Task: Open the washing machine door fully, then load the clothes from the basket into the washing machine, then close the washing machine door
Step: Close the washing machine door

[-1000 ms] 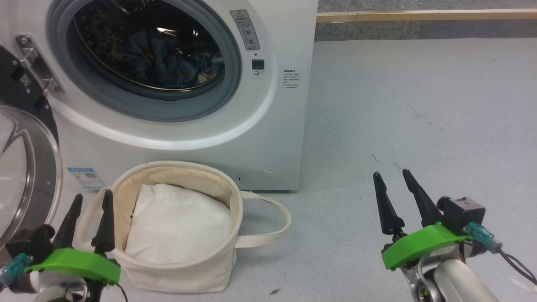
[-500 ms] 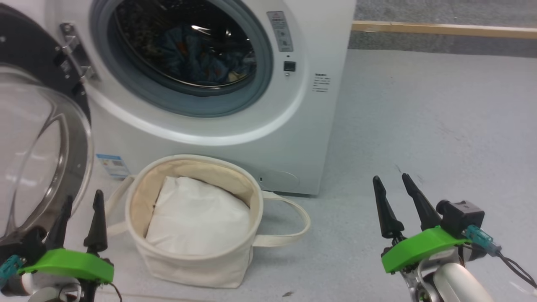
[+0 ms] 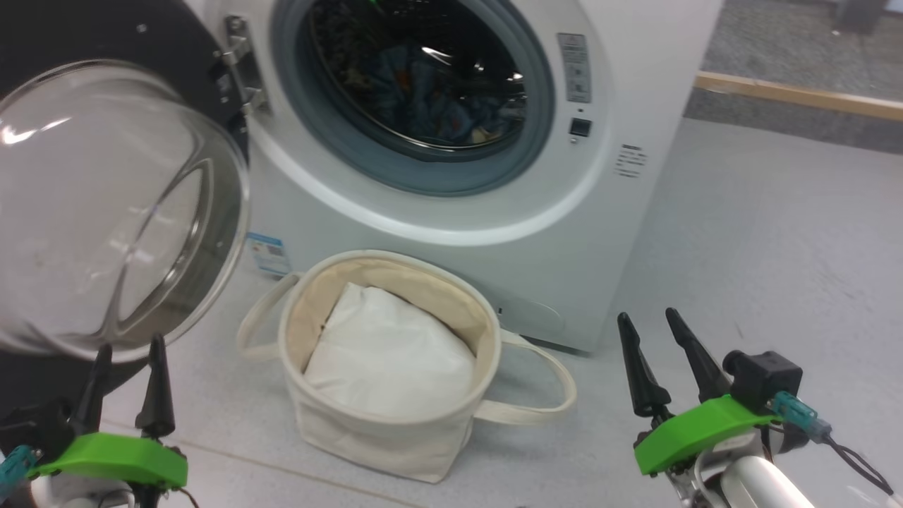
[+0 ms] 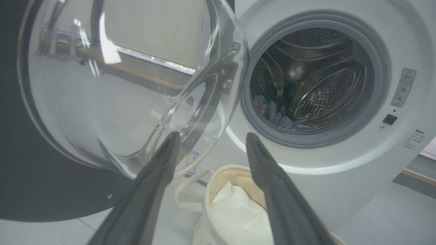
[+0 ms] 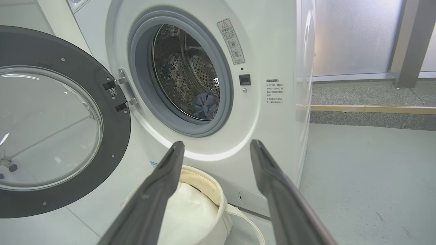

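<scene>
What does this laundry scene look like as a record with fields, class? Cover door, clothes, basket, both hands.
door: washing machine door standing open, left of the washing machine
clothes: blue clothes inside the drum
basket: basket in front of the machine, holding white padding
left hand: left hand open, empty, by the door's lower rim
right hand: right hand open, empty, right of the basket

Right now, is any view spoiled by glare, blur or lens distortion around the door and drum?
Head view: white glare streaks on the washing machine door glass, and the clothes look dim in the dark drum. Left wrist view: the glass carries reflections and the wide lens bows the door. Right wrist view: even light, with the washing machine front sharp.
</scene>
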You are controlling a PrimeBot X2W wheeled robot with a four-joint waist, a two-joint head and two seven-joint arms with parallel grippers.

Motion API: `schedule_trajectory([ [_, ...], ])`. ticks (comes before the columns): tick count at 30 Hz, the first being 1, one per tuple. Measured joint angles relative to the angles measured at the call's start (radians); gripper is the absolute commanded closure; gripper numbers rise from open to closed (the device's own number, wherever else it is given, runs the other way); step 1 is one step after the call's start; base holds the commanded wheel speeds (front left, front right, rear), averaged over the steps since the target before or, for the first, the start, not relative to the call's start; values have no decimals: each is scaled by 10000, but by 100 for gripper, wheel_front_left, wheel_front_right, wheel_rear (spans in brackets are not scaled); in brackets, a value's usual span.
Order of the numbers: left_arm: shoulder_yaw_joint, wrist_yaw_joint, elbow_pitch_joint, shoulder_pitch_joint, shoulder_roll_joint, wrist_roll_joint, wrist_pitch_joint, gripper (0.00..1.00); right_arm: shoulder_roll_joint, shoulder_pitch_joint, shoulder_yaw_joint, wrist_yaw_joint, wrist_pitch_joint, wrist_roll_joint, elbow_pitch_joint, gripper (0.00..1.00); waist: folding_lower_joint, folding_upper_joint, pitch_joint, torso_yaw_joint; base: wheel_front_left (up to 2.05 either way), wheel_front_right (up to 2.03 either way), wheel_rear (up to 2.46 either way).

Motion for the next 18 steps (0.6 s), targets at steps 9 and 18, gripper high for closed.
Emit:
schedule_trajectory([
  [9,213,-2,-113,47,-56,265,0,0,40,-1,94,0,0,77,54,0,0,0,-134,1081,0,0,0],
  [18,6,-2,-211,394,-8,307,0,0,134,-5,128,0,0,86,52,0,0,0,-193,2000,0,0,0],
])
